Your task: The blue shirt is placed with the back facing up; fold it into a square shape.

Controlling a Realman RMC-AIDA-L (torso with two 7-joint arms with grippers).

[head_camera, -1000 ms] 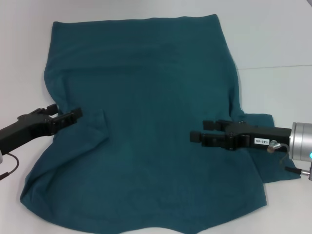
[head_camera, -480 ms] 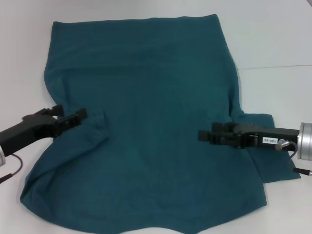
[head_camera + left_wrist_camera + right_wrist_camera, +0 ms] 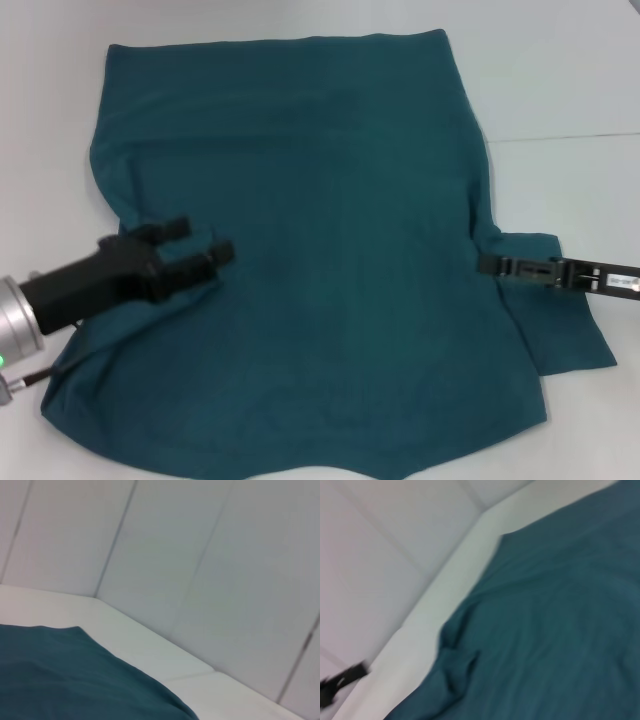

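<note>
**Spotter:** Teal cotton everywhere from where I sit. What have you got, left to right?

**Operator:** On my left, the left end effector (image 3: 203, 247) is over the blue shirt (image 3: 320, 200), above the tucked-in left sleeve near the shirt's left edge. I read its two fingers as apart, nothing between them. Whether they touch the cloth I can't tell.

**Spotter:** And the shirt itself?

**Operator:** It lies spread flat on the white bench (image 3: 560, 80), plain side up, no lettering showing. Its long axis runs away from me, hem at the far end, collar end nearest me. The left sleeve is folded in; the right sleeve (image 3: 555, 320) sticks out onto the bench.

**Spotter:** Right arm?

**Operator:** The right end effector (image 3: 490, 264) sits at the right edge of the body, just where that sleeve joins. I see it edge-on as one thin dark line, so I can't tell whether its fingers are parted or closed, but it has no cloth.

**Spotter:** So which arm takes the sleeve?

**Operator:** My judgement: the right one. The sleeve lies directly under and outboard of it, well apart from the left arm. I'd fold it inward, across the long axis, toward the shirt's middle. The wrist views only show cloth, bench, wall and, in the right one, part of a black gripper.
</note>
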